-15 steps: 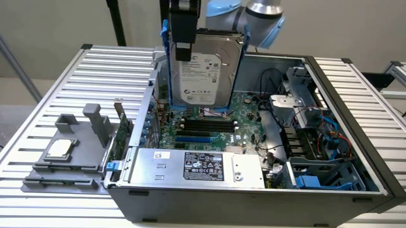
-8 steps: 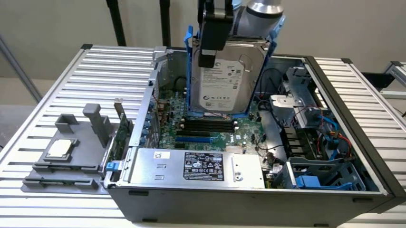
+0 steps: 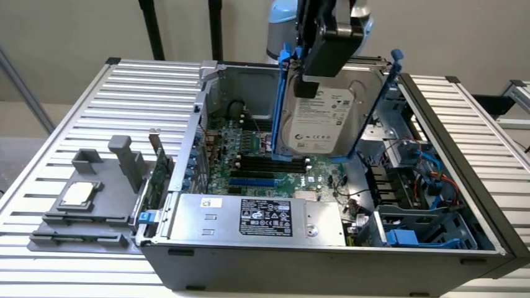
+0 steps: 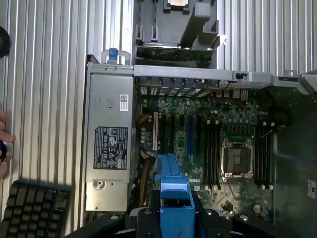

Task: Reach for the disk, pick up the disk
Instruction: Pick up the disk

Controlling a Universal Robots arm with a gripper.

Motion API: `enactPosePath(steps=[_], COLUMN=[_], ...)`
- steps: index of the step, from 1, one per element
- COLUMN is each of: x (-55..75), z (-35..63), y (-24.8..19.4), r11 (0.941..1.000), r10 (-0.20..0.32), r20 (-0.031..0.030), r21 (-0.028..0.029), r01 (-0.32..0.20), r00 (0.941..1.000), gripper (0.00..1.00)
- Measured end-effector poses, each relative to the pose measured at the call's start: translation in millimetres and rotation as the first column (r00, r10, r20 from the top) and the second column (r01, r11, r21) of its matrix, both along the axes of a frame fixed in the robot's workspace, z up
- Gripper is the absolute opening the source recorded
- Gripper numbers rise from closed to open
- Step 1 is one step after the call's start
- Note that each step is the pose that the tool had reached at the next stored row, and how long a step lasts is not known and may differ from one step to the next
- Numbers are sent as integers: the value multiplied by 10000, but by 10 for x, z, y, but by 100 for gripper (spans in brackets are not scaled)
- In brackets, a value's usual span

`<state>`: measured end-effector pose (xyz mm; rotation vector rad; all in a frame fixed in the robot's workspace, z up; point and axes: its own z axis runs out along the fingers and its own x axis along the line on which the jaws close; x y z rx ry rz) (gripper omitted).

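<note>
A: What sits nearest?

B: The computer case (image 3: 331, 261), open below me. My end effector (image 3: 319, 77) is clamped on the disk (image 3: 324, 121), lifted upright above the motherboard (image 3: 273, 167).

A: Doing it well?

B: Firm grip, vertical, clear of the case walls, I judge.

The gripper (image 3: 319, 77) is covering the top of the disk (image 3: 319, 121), so the contact between fingers and drive is staying hidden. Below it, the label print is reading too small to make out. A hand (image 4: 4, 144) and keyboard (image 4: 32, 210) are being cropped at the picture's border.
</note>
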<state>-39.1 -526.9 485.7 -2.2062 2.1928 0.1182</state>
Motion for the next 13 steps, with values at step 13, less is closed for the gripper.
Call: enactPosePath(steps=[13], x=[571], z=[-1], y=[-213], r11=[10000], r10=[0], r20=[-55], r21=[2], r01=[0], r00=[10000], gripper=[33])
